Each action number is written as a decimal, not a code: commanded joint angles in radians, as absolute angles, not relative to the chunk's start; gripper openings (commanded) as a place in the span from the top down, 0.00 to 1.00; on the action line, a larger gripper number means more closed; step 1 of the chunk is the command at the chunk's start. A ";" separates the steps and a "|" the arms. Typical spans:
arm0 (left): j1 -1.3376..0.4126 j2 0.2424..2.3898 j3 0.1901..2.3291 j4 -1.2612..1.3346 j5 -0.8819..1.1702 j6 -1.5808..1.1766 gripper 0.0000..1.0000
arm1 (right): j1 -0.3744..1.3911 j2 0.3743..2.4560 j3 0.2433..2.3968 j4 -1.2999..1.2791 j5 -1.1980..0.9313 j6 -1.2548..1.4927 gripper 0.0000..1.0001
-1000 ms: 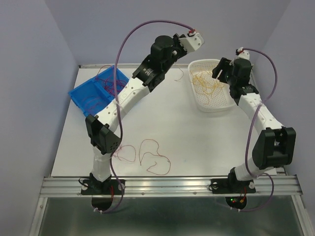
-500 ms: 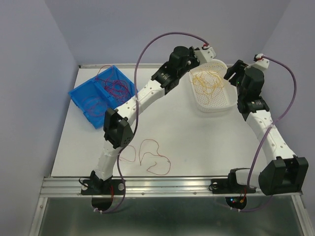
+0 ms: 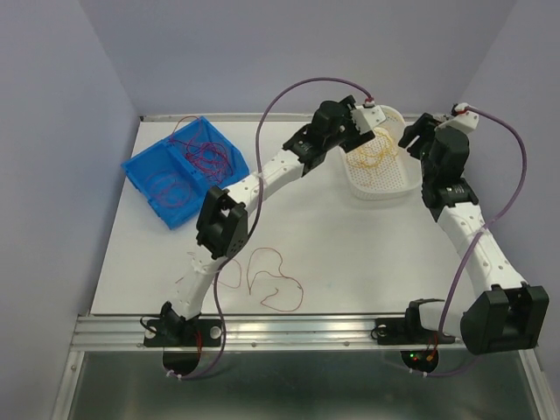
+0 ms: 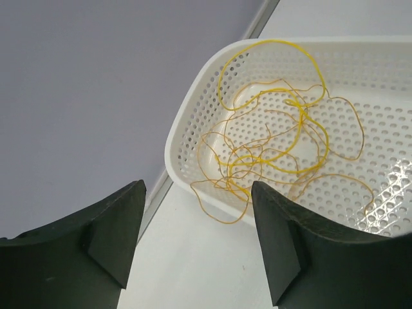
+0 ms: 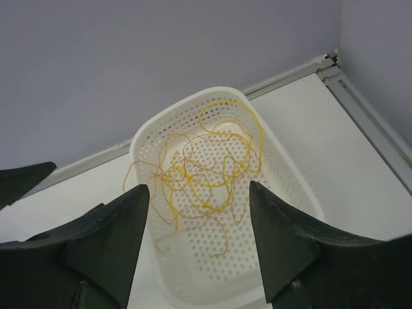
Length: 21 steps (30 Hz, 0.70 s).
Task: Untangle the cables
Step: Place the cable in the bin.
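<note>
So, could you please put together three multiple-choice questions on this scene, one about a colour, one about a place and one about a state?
1. What colour are the loose strands on the table near the arm bases?
A) dark red
B) yellow
C) green

2. Where do the yellow strands lie?
A) in the blue tray
B) in the white basket
C) on the bare table

3. How is the left gripper?
A) shut on a yellow strand
B) open, holding nothing
C) shut on the basket rim

Answers:
1 A: the top view shows dark red loops there.
2 B: both wrist views show them tangled inside the basket, with one loop over its rim.
3 B: its fingers stand apart with nothing between them.
</note>
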<state>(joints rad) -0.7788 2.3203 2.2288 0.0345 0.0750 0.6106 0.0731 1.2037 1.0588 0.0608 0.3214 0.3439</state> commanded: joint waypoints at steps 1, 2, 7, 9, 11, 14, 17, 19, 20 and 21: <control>-0.752 2.128 2.180 0.130 0.081 0.578 0.19 | 0.074 1.175 1.017 0.104 0.218 0.351 0.31; -0.740 2.103 2.137 0.124 0.092 0.554 0.18 | 0.072 1.172 0.999 0.104 0.198 0.356 0.31; -0.655 1.881 1.950 0.080 0.126 0.557 0.17 | 0.083 1.178 0.953 0.100 -0.183 0.371 0.30; -0.631 1.766 1.849 0.029 0.177 0.572 0.17 | 0.162 1.209 0.947 0.083 -0.302 0.351 0.31; -0.597 1.685 1.781 -0.073 0.253 0.575 0.17 | 0.269 1.229 0.943 0.054 -0.261 0.304 0.31; -0.503 1.511 1.616 -0.181 0.415 0.590 0.16 | 0.455 1.287 0.931 0.023 -0.245 0.241 0.30; -0.431 1.311 1.347 -0.215 0.436 0.653 0.16 | 0.601 1.319 0.881 0.021 -0.267 0.161 0.28; -0.408 1.139 1.223 -0.177 0.430 0.666 0.16 | 0.710 1.331 0.858 0.020 -0.294 0.120 0.27; -0.399 1.082 1.165 -0.163 0.425 0.663 0.15 | 0.745 1.338 0.842 0.020 -0.301 0.098 0.26; -0.376 0.975 1.070 -0.152 0.410 0.657 0.13 | 0.809 1.351 0.842 0.017 -0.310 0.057 0.25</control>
